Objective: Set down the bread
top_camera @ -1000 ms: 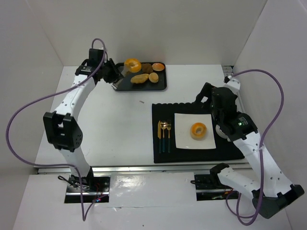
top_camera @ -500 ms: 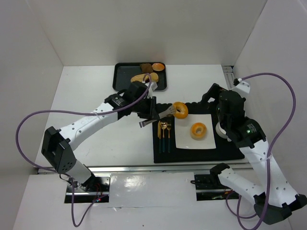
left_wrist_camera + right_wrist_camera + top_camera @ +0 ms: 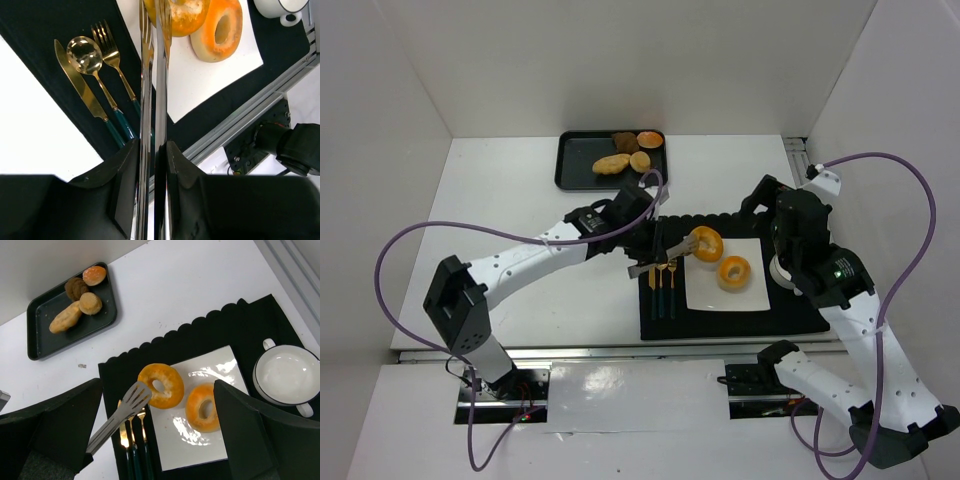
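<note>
The left hand [image 3: 643,236] is pressed together on the handles of a pair of metal tongs [image 3: 117,415], and the tongs pinch a ring of bread [image 3: 160,385]. That ring hangs at the far left corner of the white square plate [image 3: 220,370], just beside a second bread ring [image 3: 202,407] that lies flat on the plate; from here I cannot tell whether the held one touches the plate. In the left wrist view the two rings overlap. The plate sits on a black placemat [image 3: 740,322] with a scalloped far edge, and a gold knife [image 3: 82,90], spoon [image 3: 87,55] and fork [image 3: 110,47] lie side by side on the mat just left of the plate. A white cup [image 3: 285,375] stands on the mat right of the plate. The right hand [image 3: 757,195] hovers above the mat's far right side, fingers spread wide, holding nothing. Far across the white tabletop [image 3: 520,200], a black tray [image 3: 95,322] carries several more rolls [image 3: 80,302].
</note>
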{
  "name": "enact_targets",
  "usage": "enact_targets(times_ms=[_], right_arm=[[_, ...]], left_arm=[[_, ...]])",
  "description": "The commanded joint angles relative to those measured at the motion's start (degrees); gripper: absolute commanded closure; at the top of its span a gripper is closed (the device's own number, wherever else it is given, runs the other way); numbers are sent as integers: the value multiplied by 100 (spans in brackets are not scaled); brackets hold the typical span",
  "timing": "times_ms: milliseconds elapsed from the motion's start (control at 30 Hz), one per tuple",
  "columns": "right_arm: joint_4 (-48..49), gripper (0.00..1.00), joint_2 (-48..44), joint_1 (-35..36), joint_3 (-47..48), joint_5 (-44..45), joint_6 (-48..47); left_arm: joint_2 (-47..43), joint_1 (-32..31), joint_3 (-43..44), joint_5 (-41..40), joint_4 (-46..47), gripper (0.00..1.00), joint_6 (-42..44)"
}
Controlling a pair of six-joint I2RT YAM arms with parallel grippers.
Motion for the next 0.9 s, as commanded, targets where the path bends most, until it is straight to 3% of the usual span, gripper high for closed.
enact_targets(times_ms=[0, 33, 100, 267, 433, 700, 867], right_arm=[[-11, 1, -50, 3, 119, 53, 36], [-11, 1, -50, 3, 118, 53, 36], [-11, 1, 2, 3, 118, 53, 36], [-11, 1, 3, 3, 118, 53, 36], [-11, 1, 3, 3, 118, 53, 36], [-11, 1, 3, 3, 118, 53, 36], [-11, 1, -50, 3, 65, -8, 36]], left_arm=[[9, -103, 147, -114, 131, 77, 64], [9, -164, 199, -114, 131, 66, 65], [9, -165, 260, -62, 131, 55, 117], [61, -165, 550, 61, -176, 48, 301], [-131, -296, 963, -703, -537, 37, 424], [-342, 151, 1175, -1203, -985, 43, 530], [-782, 959, 421, -2255, -1064, 43, 591]])
